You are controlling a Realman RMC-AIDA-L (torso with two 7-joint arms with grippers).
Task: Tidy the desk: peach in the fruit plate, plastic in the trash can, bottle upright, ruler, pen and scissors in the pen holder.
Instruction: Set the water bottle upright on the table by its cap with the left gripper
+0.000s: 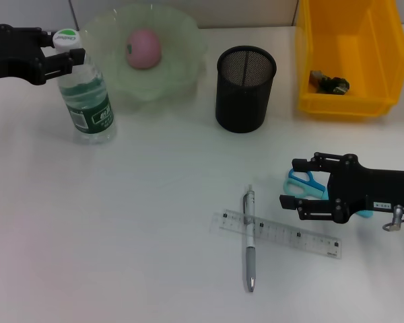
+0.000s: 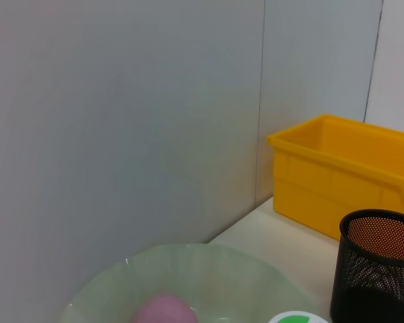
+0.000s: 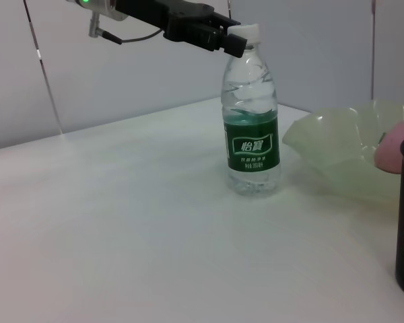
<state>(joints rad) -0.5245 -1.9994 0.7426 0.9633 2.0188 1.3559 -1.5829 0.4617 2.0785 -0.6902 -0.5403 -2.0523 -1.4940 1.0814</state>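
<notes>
Since the bottle stood upright, my left gripper pinched its cap. My right gripper gaped wide over the scissors; stiff and light, I judged, best taken across the handles.

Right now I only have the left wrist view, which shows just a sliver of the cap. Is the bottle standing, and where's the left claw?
Observer: The bottle stands upright beside the fruit plate. The left claw is at its cap.
Operator: And the stationery? None of it shows here.
Observer: All three pieces are out on the desk, none in the pen holder. The pen lies across the ruler. The scissors lie partly under the right claw, which is open.
</notes>
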